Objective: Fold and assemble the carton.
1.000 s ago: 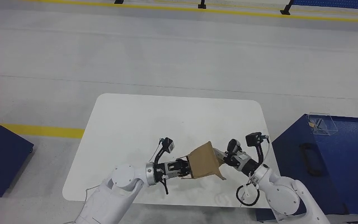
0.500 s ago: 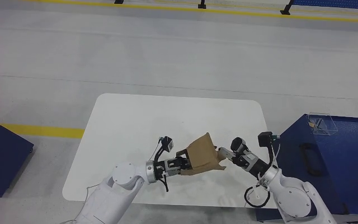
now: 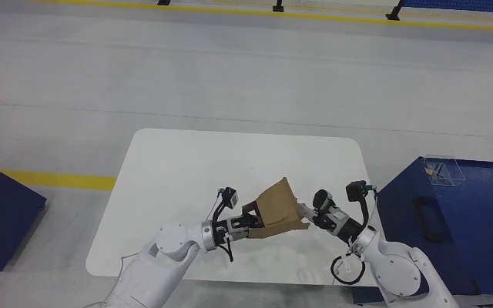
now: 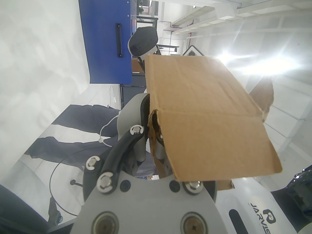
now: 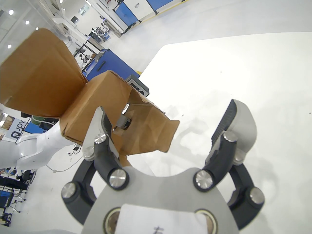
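Your left gripper [image 4: 152, 132] has its jaws closed on a wall of the carton [image 4: 202, 113]. One finger shows beside the cardboard and the other is tucked under it, so that grip alone carries the box clear of the table [image 3: 192, 162]. Your right gripper [image 5: 167, 108] is spread wide and holds nothing: one finger [image 5: 101, 122] lies against the crumpled end flap, and the other hangs well apart over bare tabletop.

That pairing reads as anchor and worker. The left steadies the body so the right can push or pinch a flap without the box swinging away.

From above, the carton sits tilted between your two arms, over the near part of the table. One broad panel is raised, and the end toward the right gripper is half collapsed. Folding looks partway done: the sleeve is opened out, but that end is not yet squared or tucked. Expect the soft, creased flap to buckle rather than hinge cleanly, so bring the open jaws onto it squarely.
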Robot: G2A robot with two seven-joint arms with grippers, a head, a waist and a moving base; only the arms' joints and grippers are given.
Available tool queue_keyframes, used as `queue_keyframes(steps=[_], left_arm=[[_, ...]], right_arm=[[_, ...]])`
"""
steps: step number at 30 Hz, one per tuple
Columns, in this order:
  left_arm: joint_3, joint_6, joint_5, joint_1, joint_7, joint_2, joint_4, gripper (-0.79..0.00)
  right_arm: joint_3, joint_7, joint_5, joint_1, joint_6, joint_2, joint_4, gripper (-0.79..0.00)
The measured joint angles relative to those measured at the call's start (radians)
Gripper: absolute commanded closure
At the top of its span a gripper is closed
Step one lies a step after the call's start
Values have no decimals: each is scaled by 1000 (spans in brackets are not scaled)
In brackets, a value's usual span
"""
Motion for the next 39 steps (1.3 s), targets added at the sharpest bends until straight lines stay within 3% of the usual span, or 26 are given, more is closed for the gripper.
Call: queue_keyframes(steps=[4, 10, 17, 39], left_arm=[[-8, 1, -6, 2, 4, 0, 2, 0], [-20, 3, -9, 8, 12, 1, -1, 0], [-21, -7, -7, 16, -5, 1, -13, 0], [-9, -24, 17, 3, -18, -6, -5, 0]], right_arm=[[53, -18, 31, -30, -22, 2, -3, -785], [106, 63, 11, -99, -87, 12, -32, -785], [43, 29, -101, -62, -21, 5, 1, -785], [-66, 65, -89, 10, -35, -7, 27, -785]])
